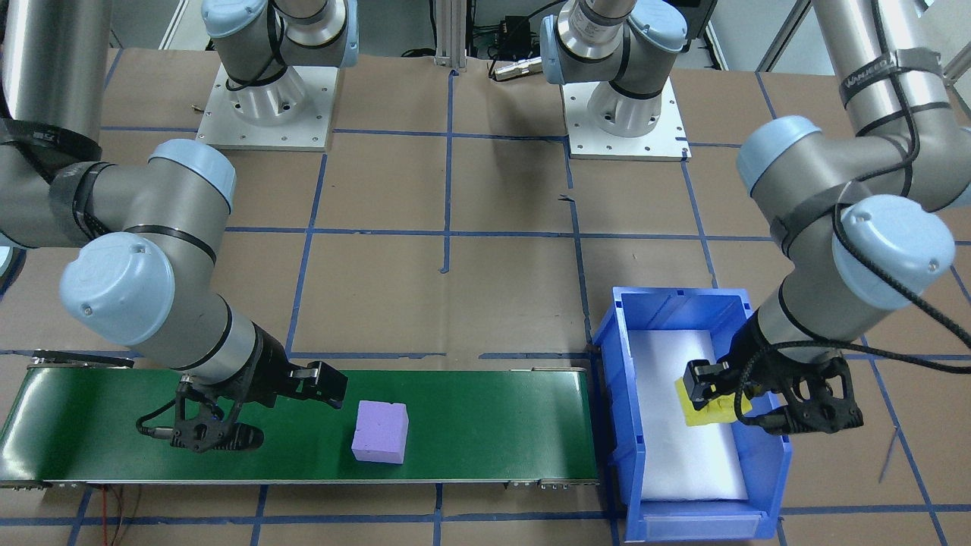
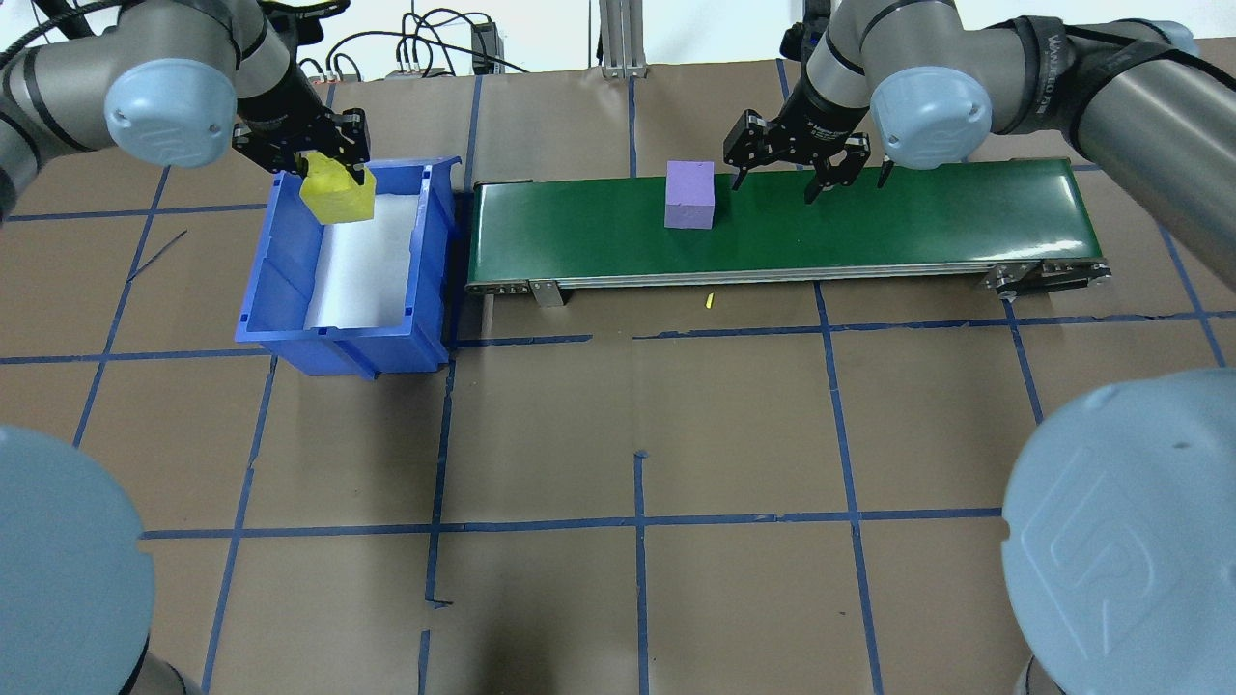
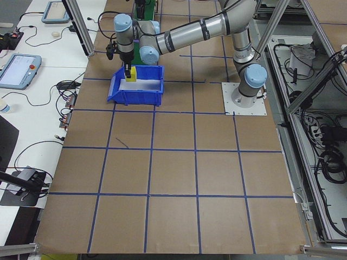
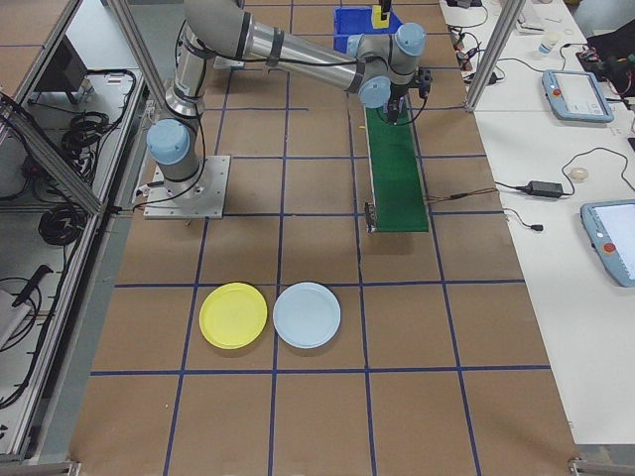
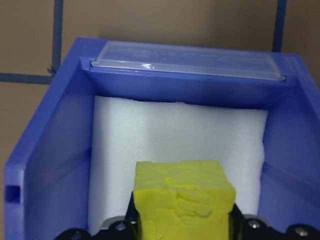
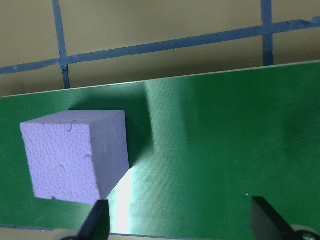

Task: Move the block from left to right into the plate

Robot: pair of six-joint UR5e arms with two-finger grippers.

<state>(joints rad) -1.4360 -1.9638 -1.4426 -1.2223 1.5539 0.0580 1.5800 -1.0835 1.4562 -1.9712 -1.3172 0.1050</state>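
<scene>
The left tool is clamped on a yellow block and holds it above the white foam lining of the blue bin, at the bin's far end from the robot. In the left wrist view the block fills the space between the jaws, with the foam and the bin's clear-fronted wall beyond it. The right tool hangs with its fingers spread wide over the green conveyor belt, gripping nothing; a purple block sits on the belt just beside it, toward the bin. A yellow plate and a pale blue plate lie on the counter, well apart from the belt.

The step in hand looks like the left arm lifting the yellow block out of the bin. Next it probably has to clear the bin wall and set the block on the belt, while the right tool needs to close over the purple block and carry it to a plate.
</scene>
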